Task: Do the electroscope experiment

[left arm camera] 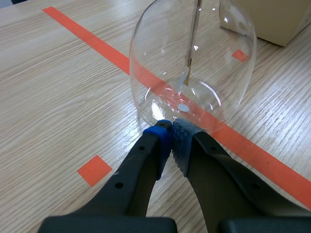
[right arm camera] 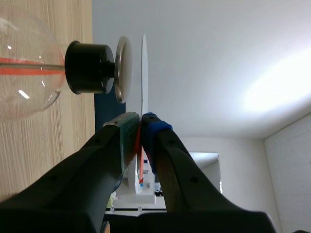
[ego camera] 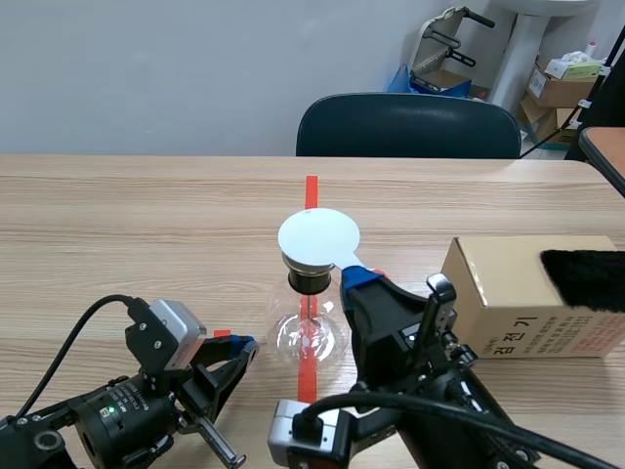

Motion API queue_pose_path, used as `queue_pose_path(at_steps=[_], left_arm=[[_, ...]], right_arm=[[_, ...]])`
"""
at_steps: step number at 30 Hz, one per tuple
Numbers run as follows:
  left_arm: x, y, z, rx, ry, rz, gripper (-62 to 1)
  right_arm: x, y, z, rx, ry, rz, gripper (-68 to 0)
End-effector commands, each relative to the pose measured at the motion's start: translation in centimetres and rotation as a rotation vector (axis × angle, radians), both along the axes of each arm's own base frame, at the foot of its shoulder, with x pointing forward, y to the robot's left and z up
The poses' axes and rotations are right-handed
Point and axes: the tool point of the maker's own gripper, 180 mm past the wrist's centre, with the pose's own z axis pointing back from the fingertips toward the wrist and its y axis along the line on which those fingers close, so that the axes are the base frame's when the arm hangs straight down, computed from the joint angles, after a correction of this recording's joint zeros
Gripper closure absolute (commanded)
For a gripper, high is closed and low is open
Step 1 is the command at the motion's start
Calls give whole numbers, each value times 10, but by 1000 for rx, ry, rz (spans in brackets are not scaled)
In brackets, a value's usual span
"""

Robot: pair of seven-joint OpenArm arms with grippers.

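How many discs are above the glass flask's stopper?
2: a metal disc fixed on the black stopper, and a thin white disc close above it, gripped by the right tool.

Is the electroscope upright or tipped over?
Upright: the electroscope rests on its glass base on the table, stopper on top, under the white disc in the right gripper.

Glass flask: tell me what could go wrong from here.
The right gripper holds the thin white disc by its narrow handle, just above the metal cap of the flask; pressing down off-centre might tip the flask. The shut left gripper sits at the round glass base; a nudge might push it over.
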Motion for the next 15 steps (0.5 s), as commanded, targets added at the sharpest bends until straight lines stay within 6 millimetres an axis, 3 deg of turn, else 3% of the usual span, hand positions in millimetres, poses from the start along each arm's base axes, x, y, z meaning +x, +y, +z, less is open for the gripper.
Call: queue_pose_path(at_steps=[1,15], left_arm=[[0,-5,6,-22,-15,-5,-25],[0,-5,6,-23,-14,-6,-26]], right_arm=[[2,0,6,-1,-27,17,-9],[0,3,6,-3,-25,33,-9]])
